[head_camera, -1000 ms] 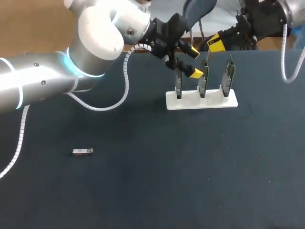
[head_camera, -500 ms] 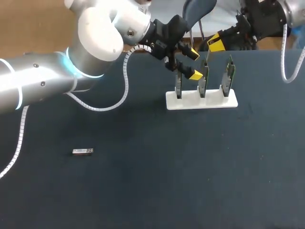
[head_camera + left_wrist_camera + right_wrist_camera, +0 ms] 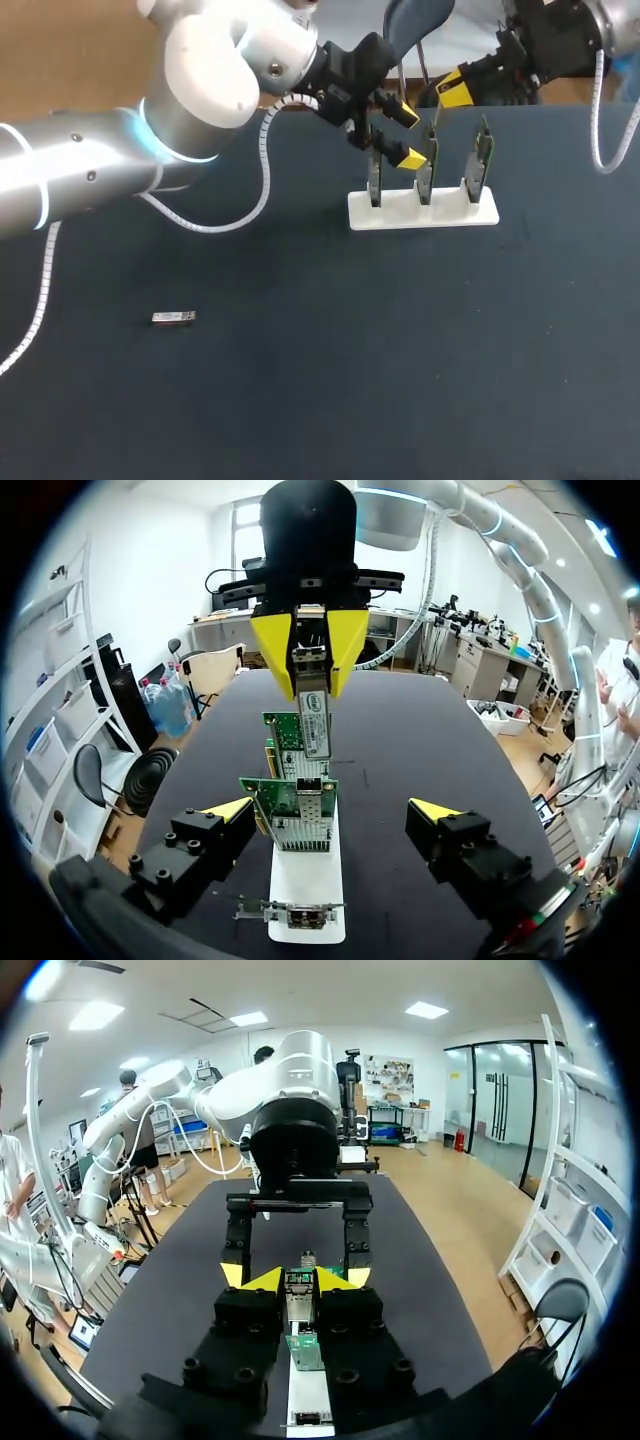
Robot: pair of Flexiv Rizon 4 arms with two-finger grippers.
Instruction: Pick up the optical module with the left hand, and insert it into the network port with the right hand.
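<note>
The left pincer (image 3: pixel 332 810) hangs spread by upright green network cards (image 3: pixel 290 815) in a white rack (image 3: pixel 305 880). Close to them, the right pincer (image 3: pixel 298 1278) pinches a silver rectangular optical module (image 3: pixel 313 712).

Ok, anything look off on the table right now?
One thing: a loose optical module lies alone on the table, far from the rack, while the right gripper holds a second module.

Deep navy surface (image 3: pixel 300 400), nearly black, and a white rack (image 3: pixel 423 211) pops against it, carrying green circuit boards (image 3: pixel 484 160). Silver optical module (image 3: pixel 313 720), framed by the bright yellow tips of the right fingers (image 3: pixel 275 650). Left fingers (image 3: pixel 195 850) are black, yellow-tipped too. Left arm (image 3: pixel 100 170) shows silver and white, a pale blue ring glowing, with a white coiled cable (image 3: pixel 262 190). Second module (image 3: pixel 173 318), silver as well.
</note>
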